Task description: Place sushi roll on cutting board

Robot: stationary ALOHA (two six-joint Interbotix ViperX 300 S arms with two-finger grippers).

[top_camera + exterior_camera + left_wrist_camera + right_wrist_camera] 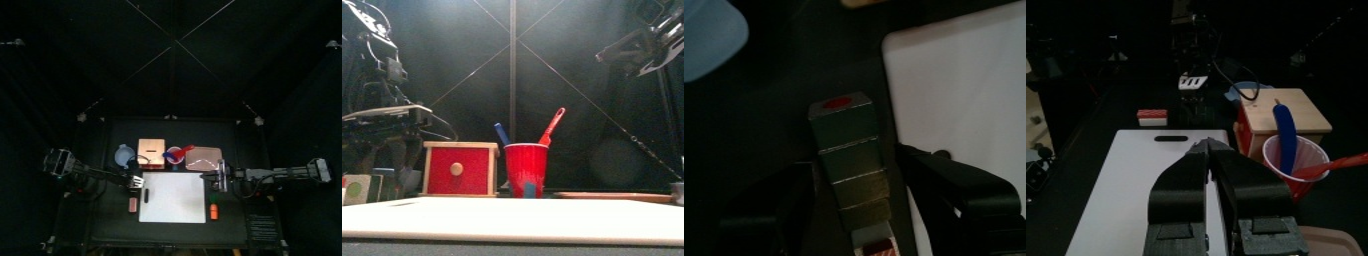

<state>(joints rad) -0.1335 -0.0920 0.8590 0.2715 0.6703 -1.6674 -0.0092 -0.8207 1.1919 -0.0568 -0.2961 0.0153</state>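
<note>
Sushi roll (847, 150) between open left gripper (865, 185) jaws

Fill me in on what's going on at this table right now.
The left hand, jaws wide open, straddles the sushi roll, a dark row of pieces lying on the black table beside the white cutting board. The roll is not on the board yet, and nothing shows it gripped. The right hand hangs over the board holding nothing. A red cup and a wooden box stand behind the board.
</note>
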